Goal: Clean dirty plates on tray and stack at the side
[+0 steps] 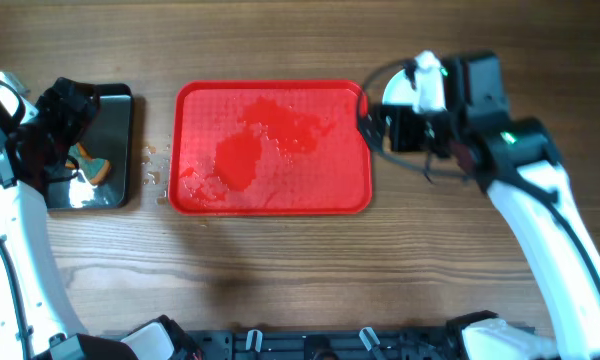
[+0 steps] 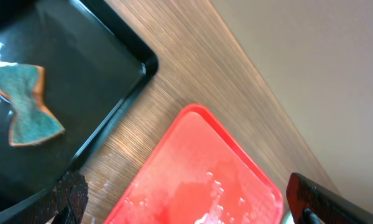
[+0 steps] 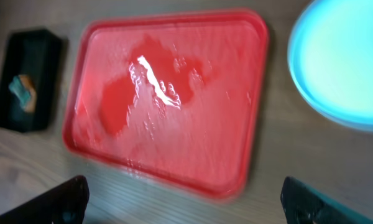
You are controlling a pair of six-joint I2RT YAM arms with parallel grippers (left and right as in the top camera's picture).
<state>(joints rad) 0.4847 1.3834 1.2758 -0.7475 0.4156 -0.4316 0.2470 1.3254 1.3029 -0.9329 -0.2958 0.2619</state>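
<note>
On the wooden table (image 1: 280, 270), wet red tray (image 1: 340, 185); black bin (image 1: 117, 112) beside; left tool (image 2: 189, 202), right tool (image 3: 186, 202) wide

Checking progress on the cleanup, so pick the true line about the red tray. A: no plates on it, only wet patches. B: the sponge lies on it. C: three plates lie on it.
A: the tray shows only wet patches; a plate lies past its end on the right arm's side, and the sponge sits in the black bin.
</note>
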